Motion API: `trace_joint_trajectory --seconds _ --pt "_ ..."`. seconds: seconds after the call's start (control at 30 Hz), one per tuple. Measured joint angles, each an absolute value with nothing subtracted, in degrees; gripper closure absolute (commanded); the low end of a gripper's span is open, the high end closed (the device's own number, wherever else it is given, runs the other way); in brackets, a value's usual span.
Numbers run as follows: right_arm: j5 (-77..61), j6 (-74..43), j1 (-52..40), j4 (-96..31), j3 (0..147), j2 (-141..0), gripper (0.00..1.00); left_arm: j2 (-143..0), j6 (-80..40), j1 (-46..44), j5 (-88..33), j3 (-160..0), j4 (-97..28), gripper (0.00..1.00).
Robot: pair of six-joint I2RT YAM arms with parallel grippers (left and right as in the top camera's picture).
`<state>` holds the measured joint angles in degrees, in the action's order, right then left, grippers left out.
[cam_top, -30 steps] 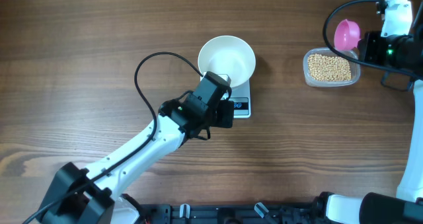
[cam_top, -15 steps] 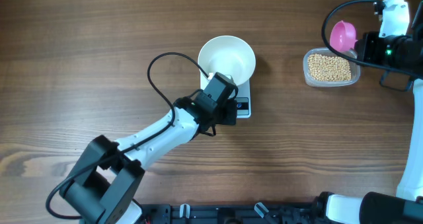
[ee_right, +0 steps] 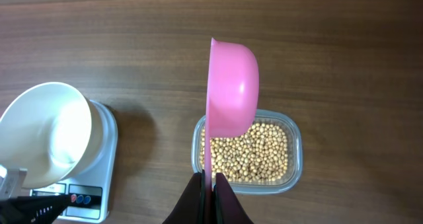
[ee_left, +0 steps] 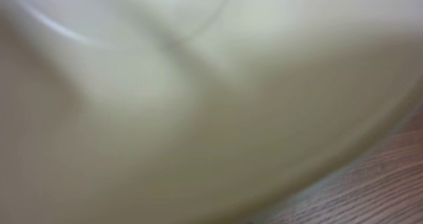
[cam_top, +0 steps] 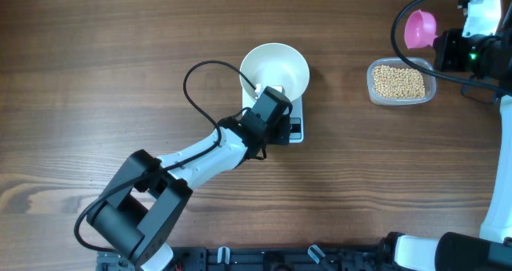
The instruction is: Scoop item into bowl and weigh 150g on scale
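- The scale (cam_top: 298, 116) sits near the middle of the wooden table (cam_top: 120, 47). Its display edge faces the robot and is partly hidden under the left arm.
- The bowl (cam_top: 274, 69) stands upright on the scale and overhangs its far edge. Its inside shows bare white.
- The left gripper (cam_top: 270, 101) is over the scale's near part, right at the bowl's near rim. Its jaws are closed. The arm's own body hides the fingers from overhead, so I cannot tell whether they pinch the rim.
- The left wrist view is almost filled by the blurred white bowl (ee_left: 198, 105), with a strip of table (ee_left: 396, 184) at the lower right.
- A black cable (cam_top: 192, 79) loops from the left arm over the table to the left of the scale.
- The beans (cam_top: 398, 81) lie in a clear tub (cam_top: 373, 93) to the right of the scale, well apart from it.
- The right gripper (ee_right: 211, 181) is clamped on the handle of a pink scoop (ee_right: 231, 85).
- The scoop is turned on its side, with its rim vertical in the wrist view. It is in the air above the tub (ee_right: 294, 164) and its beans (ee_right: 251, 154).
- From overhead the scoop (cam_top: 420, 29) is farther right of the scale than the tub's near end and beyond the tub's far edge.
- In the right wrist view the scale (ee_right: 106, 151) and bowl (ee_right: 46, 131) are at the left, apart from the tub.
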<state>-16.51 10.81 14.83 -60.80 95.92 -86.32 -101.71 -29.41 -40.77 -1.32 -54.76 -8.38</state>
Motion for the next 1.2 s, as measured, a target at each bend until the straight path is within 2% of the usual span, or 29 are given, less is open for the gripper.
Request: trace_joint_trajectory --seconds 0.47,1.2 --pt "-16.51 10.81 14.83 -60.34 95.90 -86.32 0.96 -103.81 -29.39 -40.77 2.31 -54.76 -7.07 0.96" --pt "-16.51 10.81 14.83 -60.36 95.92 -86.32 0.96 -103.81 -29.39 -40.77 0.95 -55.18 -9.30 0.96"
